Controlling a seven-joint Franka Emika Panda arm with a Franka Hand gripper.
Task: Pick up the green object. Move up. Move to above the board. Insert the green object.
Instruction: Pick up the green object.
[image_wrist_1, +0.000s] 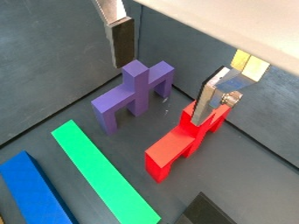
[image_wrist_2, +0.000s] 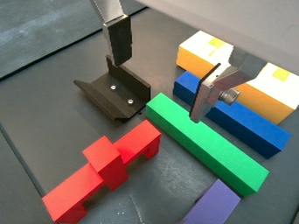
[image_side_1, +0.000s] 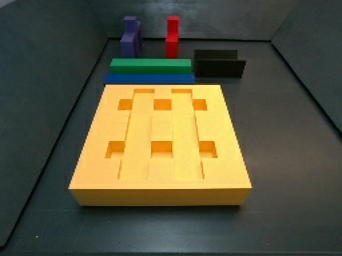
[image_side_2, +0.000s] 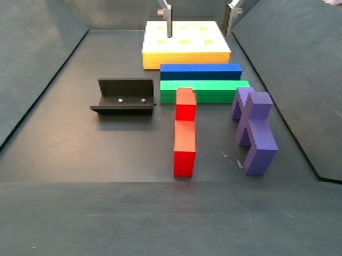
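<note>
The green object (image_wrist_2: 205, 144) is a long green bar lying flat on the floor, also seen in a wrist view (image_wrist_1: 105, 171) and in both side views (image_side_1: 150, 64) (image_side_2: 201, 92). It lies beside the blue bar (image_wrist_2: 239, 122), which lies against the orange-yellow board (image_side_1: 160, 125) (image_side_2: 187, 58). My gripper (image_wrist_2: 160, 87) (image_wrist_1: 163, 87) hangs open and empty well above the pieces, and its jaws hold nothing. In a side view only the fingertips (image_side_2: 166, 10) show at the top, over the board's far end.
A red piece (image_side_2: 185, 130) with an upright block and a purple piece (image_side_2: 254, 130) lie on the floor beyond the green bar. The fixture (image_side_2: 123, 97) (image_wrist_2: 111, 92) stands beside the green bar's end. Dark walls enclose the floor.
</note>
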